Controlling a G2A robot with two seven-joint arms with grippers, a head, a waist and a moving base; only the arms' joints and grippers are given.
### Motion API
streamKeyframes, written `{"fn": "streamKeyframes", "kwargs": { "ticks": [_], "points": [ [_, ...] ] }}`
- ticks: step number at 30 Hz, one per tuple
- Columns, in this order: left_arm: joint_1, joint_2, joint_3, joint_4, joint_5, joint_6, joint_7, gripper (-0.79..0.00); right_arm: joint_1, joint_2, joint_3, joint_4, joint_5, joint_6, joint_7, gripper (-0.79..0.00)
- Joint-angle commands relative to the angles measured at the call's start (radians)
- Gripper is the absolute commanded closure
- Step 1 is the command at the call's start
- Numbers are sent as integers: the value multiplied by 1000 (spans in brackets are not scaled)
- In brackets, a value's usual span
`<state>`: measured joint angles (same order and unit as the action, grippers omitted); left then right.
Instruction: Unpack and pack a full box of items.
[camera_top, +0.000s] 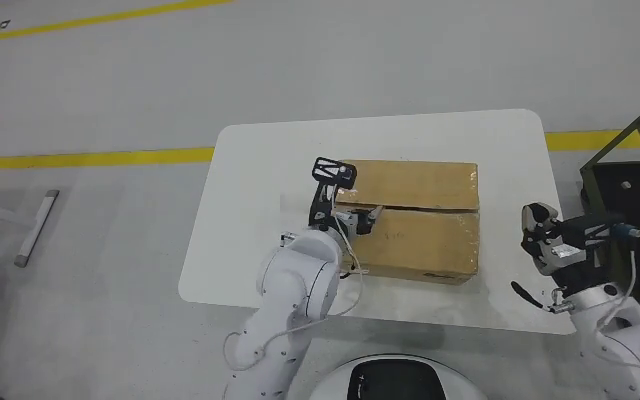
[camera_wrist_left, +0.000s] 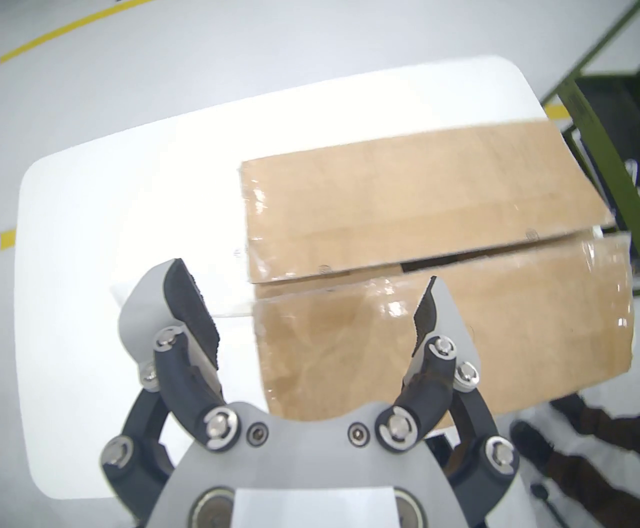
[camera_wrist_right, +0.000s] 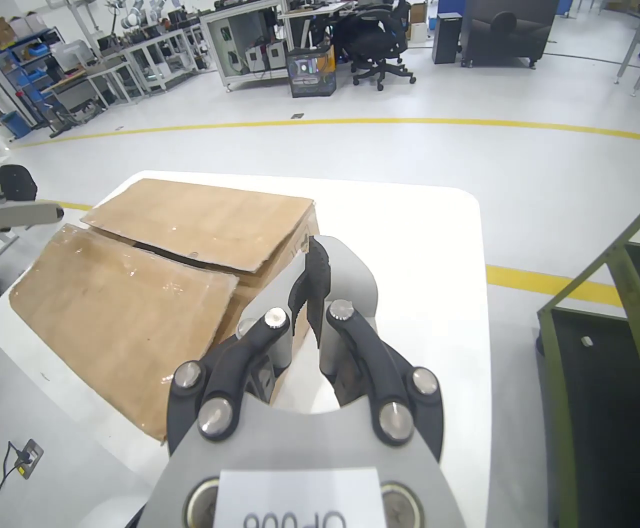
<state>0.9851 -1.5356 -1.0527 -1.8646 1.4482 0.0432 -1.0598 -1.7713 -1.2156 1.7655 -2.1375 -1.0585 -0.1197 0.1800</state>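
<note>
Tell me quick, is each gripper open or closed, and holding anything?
Left gripper: open, empty, over the box.
Right gripper: closed, holding nothing.

Bright, even overhead light. White surface (camera_wrist_left: 90, 240) blown out in both wrist views, rim glowing. Glare spots on taped flap of box (camera_wrist_left: 500, 300). Thin soft shadow under box in top view. Wrist views bend straight lines near edges.

Brown cardboard box (camera_top: 412, 220) lies on table, flaps closed.
</note>
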Motion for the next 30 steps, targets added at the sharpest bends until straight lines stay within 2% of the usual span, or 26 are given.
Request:
{"fn": "streamKeyframes", "kwargs": {
  "ticks": [1, 9, 18, 30],
  "points": [
    [-23, -3, 24, 19, -3, -39, -5, -785, -8, 0, 6, 3, 3, 0, -2, 0],
    [-89, -10, 102, 95, 54, -148, 31, -785, -31, -3, -5, 35, -20, 27, 4, 0],
    [-141, -12, 160, 184, 176, -268, 89, -785, -24, -9, -74, 38, -48, 49, 16, 0],
    [-195, -27, 187, 308, 253, -259, 138, -785, -23, -11, -88, 20, -59, 56, 15, 0]
  ]
}}
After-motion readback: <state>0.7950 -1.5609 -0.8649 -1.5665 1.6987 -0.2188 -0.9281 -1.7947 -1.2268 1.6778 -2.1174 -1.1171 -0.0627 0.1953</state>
